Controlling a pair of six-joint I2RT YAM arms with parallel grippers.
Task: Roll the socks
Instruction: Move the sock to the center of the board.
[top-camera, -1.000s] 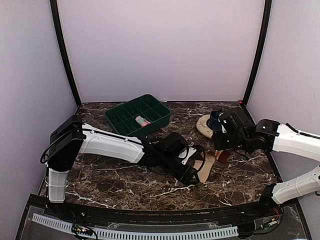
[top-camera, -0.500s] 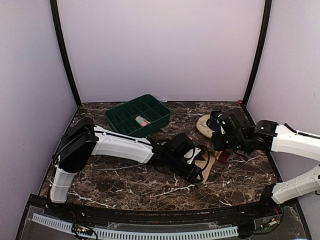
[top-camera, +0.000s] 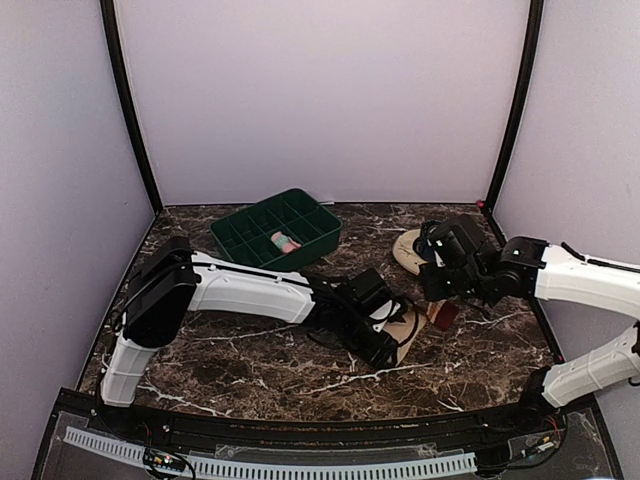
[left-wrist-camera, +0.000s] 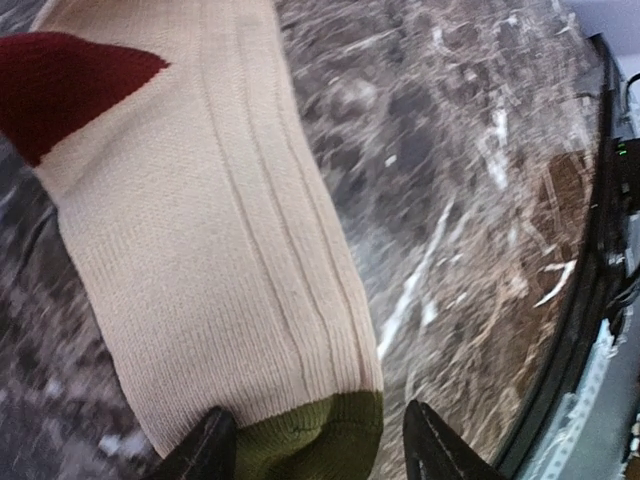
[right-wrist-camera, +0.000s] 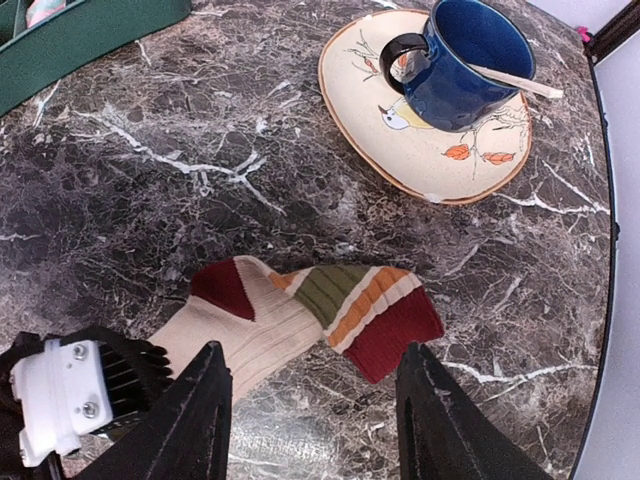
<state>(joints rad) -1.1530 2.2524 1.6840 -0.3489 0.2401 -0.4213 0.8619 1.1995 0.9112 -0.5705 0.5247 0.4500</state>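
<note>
A tan-beige sock (left-wrist-camera: 200, 250) lies flat on the marble, with a maroon heel, an olive toe and a striped cuff that ends in maroon (right-wrist-camera: 385, 330). My left gripper (left-wrist-camera: 320, 445) is low at its olive toe, open. The jaws straddle the toe, and the right finger stands apart from the fabric. From above, this gripper (top-camera: 392, 345) sits at the sock's (top-camera: 412, 322) near end. My right gripper (right-wrist-camera: 312, 348) hovers open above the cuff end, holding nothing. A rolled pink sock (top-camera: 285, 241) lies in the green tray.
The green divided tray (top-camera: 322, 215) stands at the back left. A cream plate (right-wrist-camera: 360, 110) with bird drawings carries a blue mug (right-wrist-camera: 465, 60) and a stick, just beyond the sock's cuff. The table's front rail (left-wrist-camera: 610, 300) runs close on the left gripper's right.
My left gripper came down to the sock's toe end, and its jaws narrowed a little. The right arm shifted slightly left above the cuff.
</note>
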